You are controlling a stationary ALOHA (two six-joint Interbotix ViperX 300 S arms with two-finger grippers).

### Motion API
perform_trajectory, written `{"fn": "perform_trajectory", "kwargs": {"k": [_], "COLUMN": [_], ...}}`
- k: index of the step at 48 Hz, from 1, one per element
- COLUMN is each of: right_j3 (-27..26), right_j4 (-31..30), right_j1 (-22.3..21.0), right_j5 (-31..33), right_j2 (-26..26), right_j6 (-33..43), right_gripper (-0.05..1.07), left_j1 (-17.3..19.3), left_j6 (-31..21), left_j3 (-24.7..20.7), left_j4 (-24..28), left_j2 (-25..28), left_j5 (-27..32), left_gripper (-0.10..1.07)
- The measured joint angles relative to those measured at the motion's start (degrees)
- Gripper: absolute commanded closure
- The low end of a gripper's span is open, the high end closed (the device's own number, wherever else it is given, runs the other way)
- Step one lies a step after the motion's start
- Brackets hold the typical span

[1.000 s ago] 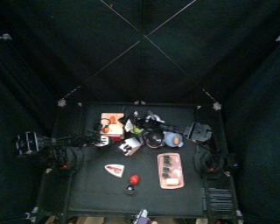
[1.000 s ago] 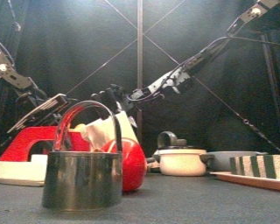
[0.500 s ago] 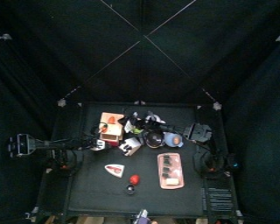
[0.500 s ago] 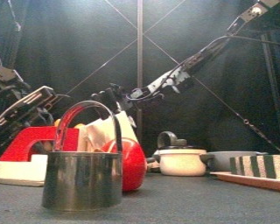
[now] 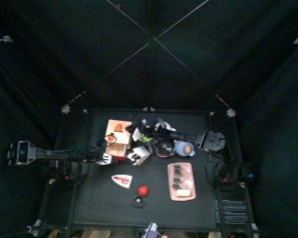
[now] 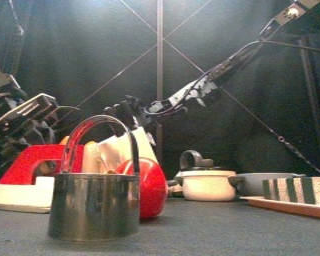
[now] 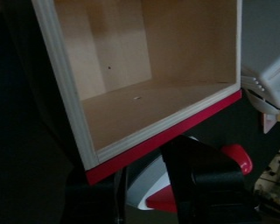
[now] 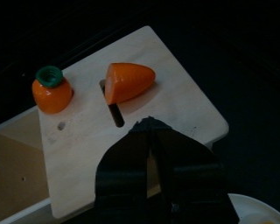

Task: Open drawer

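The wooden drawer [image 7: 143, 61] with a red front edge [image 7: 166, 131] stands pulled out, and its inside is bare. My left gripper [image 7: 196, 171] is open at the drawer's red knob [image 7: 234, 157]. In the top view the left gripper [image 5: 104, 156] is at the left side of the wooden box [image 5: 118, 125]. My right gripper [image 8: 149, 133] is shut and rests on the box's top [image 8: 178, 96], next to two orange carrot pieces [image 8: 129, 80]. The open drawer also shows below that top in the right wrist view [image 8: 8, 149].
A metal cup with a metal handle [image 6: 93, 205] and a red ball [image 6: 152, 188] stand near the front, and a white pot [image 6: 203, 184] further back. A tray [image 5: 179, 179], a white wedge [image 5: 122, 180] and a small red thing [image 5: 142, 191] lie on the table.
My left arm has drawn back toward the front, and the drawer has come out with it. The right arm has stayed on the box.
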Motion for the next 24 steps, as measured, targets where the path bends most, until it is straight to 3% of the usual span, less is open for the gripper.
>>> {"fn": "perform_trajectory", "kwargs": {"k": [24], "right_j3": [0.1], "right_j4": [0.1], "right_j1": [0.0], "right_j5": [-0.1], "right_j2": [0.0], "right_j6": [0.0], "right_gripper": [0.78], "left_j1": [-0.9], "left_j6": [0.0], "left_j3": [0.0], "left_j4": [-0.7], "left_j2": [-0.3], "left_j5": [0.3], "left_gripper": [0.32]}}
